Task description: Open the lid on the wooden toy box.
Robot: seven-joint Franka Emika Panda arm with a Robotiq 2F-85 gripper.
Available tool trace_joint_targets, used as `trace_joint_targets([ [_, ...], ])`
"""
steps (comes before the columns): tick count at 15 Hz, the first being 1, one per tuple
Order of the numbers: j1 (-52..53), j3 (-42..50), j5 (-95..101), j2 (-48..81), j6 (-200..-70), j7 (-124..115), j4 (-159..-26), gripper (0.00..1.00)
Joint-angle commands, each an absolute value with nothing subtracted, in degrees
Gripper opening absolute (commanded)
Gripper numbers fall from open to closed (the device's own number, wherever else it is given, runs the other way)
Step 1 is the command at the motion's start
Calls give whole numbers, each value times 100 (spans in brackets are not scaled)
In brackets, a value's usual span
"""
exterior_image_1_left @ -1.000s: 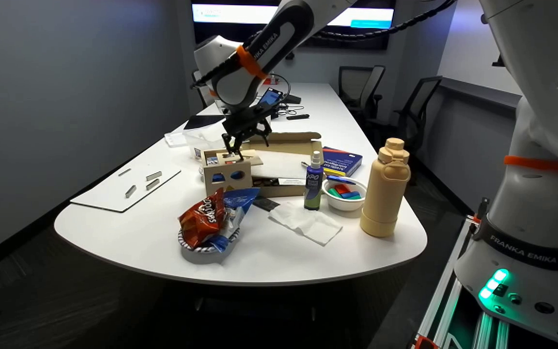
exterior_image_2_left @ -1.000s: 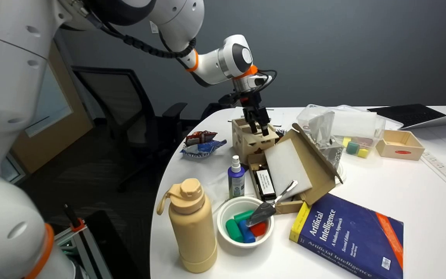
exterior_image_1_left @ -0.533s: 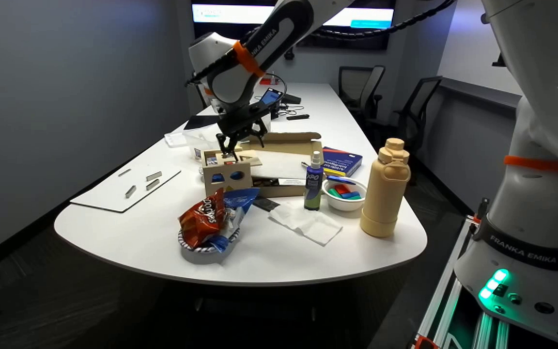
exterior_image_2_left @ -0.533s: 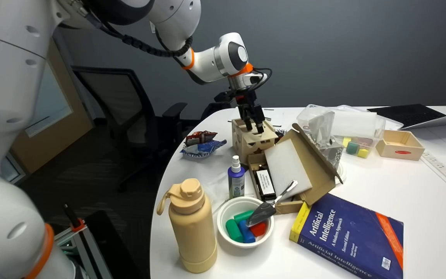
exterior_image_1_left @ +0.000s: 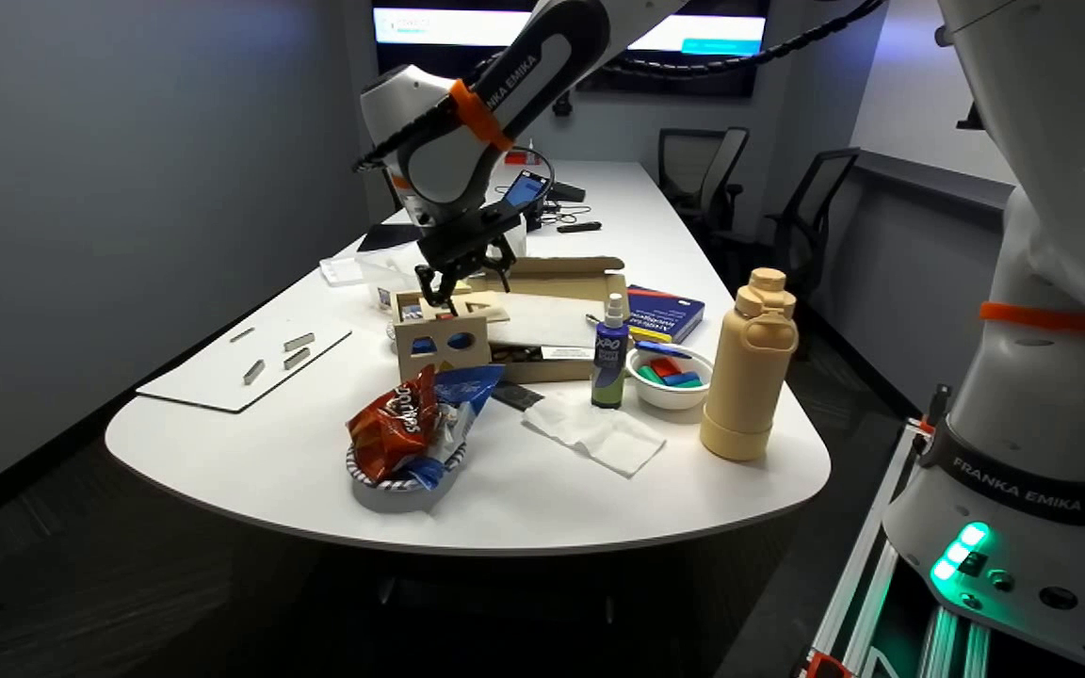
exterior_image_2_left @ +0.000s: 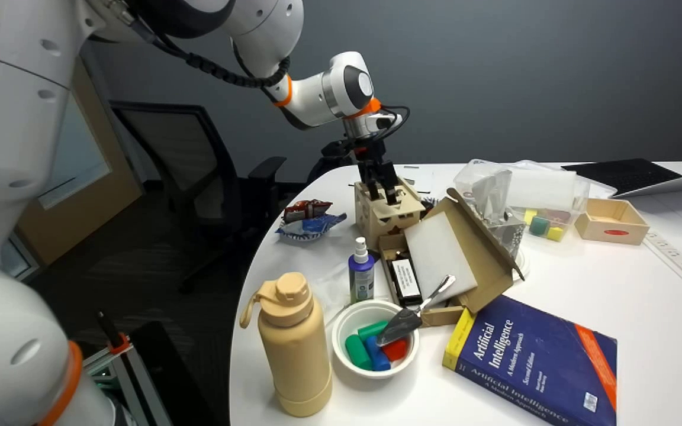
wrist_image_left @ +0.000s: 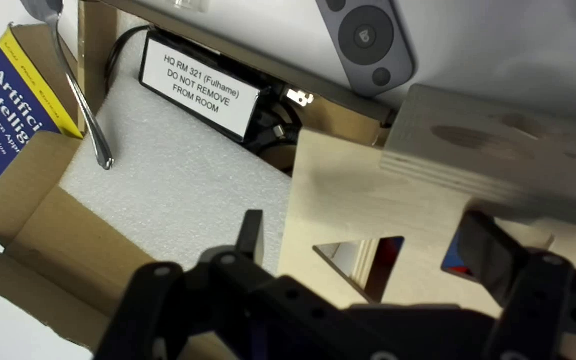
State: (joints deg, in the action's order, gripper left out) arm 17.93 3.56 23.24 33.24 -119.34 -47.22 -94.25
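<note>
The wooden toy box (exterior_image_1_left: 444, 350) is a small light-wood cube with cut-out shapes in its walls, seen in both exterior views (exterior_image_2_left: 370, 219); one wall shows in the wrist view (wrist_image_left: 433, 155). The lid (wrist_image_left: 338, 195) is a thin light-wood panel with triangular and other cut-outs, sticking out past one side of the box (exterior_image_1_left: 491, 305). My gripper (wrist_image_left: 370, 240) is open above the lid, fingers pointing down, also seen in both exterior views (exterior_image_1_left: 478, 296) (exterior_image_2_left: 382, 196). One finger is beyond the lid's outer edge; the other is over or in a cut-out showing blue and red. I cannot tell which.
An open cardboard box (exterior_image_2_left: 486, 251) with white foam stands against the toy box. Around are a chip-bag basket (exterior_image_1_left: 401, 443), spray bottle (exterior_image_1_left: 609, 358), white bowl (exterior_image_1_left: 674, 391), tan bottle (exterior_image_1_left: 750, 367), blue book (exterior_image_2_left: 542, 355) and clear plastic container (exterior_image_2_left: 554, 189). A grey remote (wrist_image_left: 368, 45) lies beside the box.
My gripper has moved a short way to the left in both exterior views, staying open just above the lid. The toy box and lid look unmoved.
</note>
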Motion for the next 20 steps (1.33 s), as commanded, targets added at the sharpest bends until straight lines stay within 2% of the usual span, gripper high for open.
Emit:
trace_joint_targets([
  [1, 1745, 279, 2266, 3176, -12074, -4686, -9661, 100],
  [20, 1465, 430, 2140, 3318, -11925, -4776, -9490, 100],
])
